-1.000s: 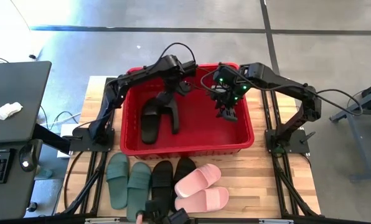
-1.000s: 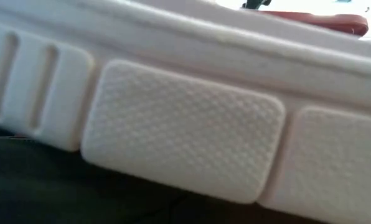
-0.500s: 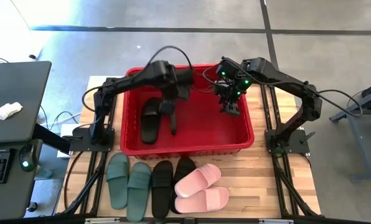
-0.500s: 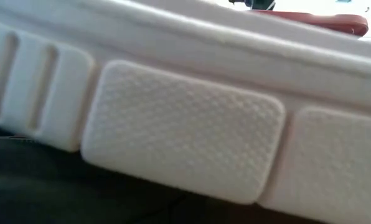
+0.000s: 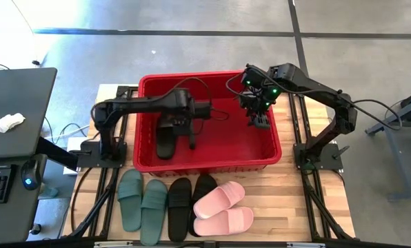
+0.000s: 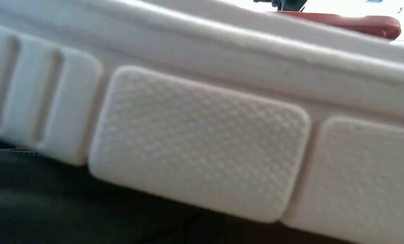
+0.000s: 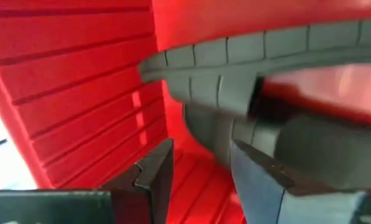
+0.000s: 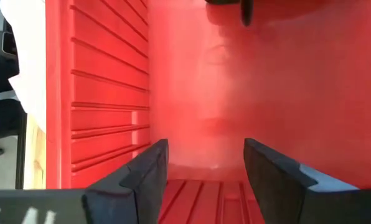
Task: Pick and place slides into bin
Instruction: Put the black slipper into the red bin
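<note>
The red bin (image 5: 147, 83) holds two black slides. One (image 5: 165, 134) lies flat on the bin floor, and the other (image 5: 192, 132) stands on its long edge beside it. My left gripper (image 5: 190, 117) hangs open just above that upended slide, whose grooved sole (image 7: 235, 56) crosses part of the left wrist view. The fingers (image 7: 201, 152) show part of the slide and red floor between them. My right gripper (image 5: 258, 121) hangs open over the bin's bare right half (image 8: 204, 149). Two green (image 5: 142, 200), two black (image 5: 190, 196) and two pink slides (image 5: 221, 207) lie on the table in front of the bin.
A pale slide's sole (image 6: 202, 142) sits right against the low camera and blocks most of that view; only the bin rim (image 6: 365, 26) shows above it. A dark desk with a mouse (image 5: 27, 180) stands to the table's left.
My left arm has swung from the bin's far side toward the near and left. It now lies level across the bin's left wall, and its wrist has rolled. The upended black slide has stayed where it was.
</note>
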Action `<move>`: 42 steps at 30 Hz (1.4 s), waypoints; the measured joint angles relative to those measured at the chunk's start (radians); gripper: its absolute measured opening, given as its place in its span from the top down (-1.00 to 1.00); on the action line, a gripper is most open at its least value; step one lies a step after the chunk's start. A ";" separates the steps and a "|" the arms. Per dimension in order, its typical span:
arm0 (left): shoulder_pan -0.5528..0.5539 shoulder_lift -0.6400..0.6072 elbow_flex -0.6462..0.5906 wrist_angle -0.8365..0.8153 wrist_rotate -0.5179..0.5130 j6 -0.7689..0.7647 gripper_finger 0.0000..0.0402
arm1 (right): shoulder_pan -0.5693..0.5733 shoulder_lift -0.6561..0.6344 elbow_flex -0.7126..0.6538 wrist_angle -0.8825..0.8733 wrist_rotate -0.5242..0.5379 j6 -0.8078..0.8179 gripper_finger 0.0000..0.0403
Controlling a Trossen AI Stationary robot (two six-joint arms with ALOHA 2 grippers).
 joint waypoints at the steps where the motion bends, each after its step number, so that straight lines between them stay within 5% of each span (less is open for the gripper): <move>1: 0.000 -0.016 -0.030 0.041 0.009 -0.001 0.26 | 0.000 0.000 0.000 0.001 0.000 0.000 0.01; 15: 0.002 -0.249 -0.407 0.415 0.086 -0.024 0.00 | 0.000 0.000 0.000 0.018 0.000 -0.008 0.01; 28: 0.002 -0.249 -0.516 0.575 0.040 0.128 -0.26 | 0.000 0.000 0.000 0.053 0.000 -0.027 0.01; 37: 0.002 -0.249 -0.601 0.682 0.025 0.143 -0.22 | 0.000 0.000 0.000 0.072 0.000 -0.045 0.01; 42: 0.002 -0.241 -0.618 0.728 -0.074 0.144 -0.16 | 0.000 0.000 0.000 0.089 0.000 -0.058 0.01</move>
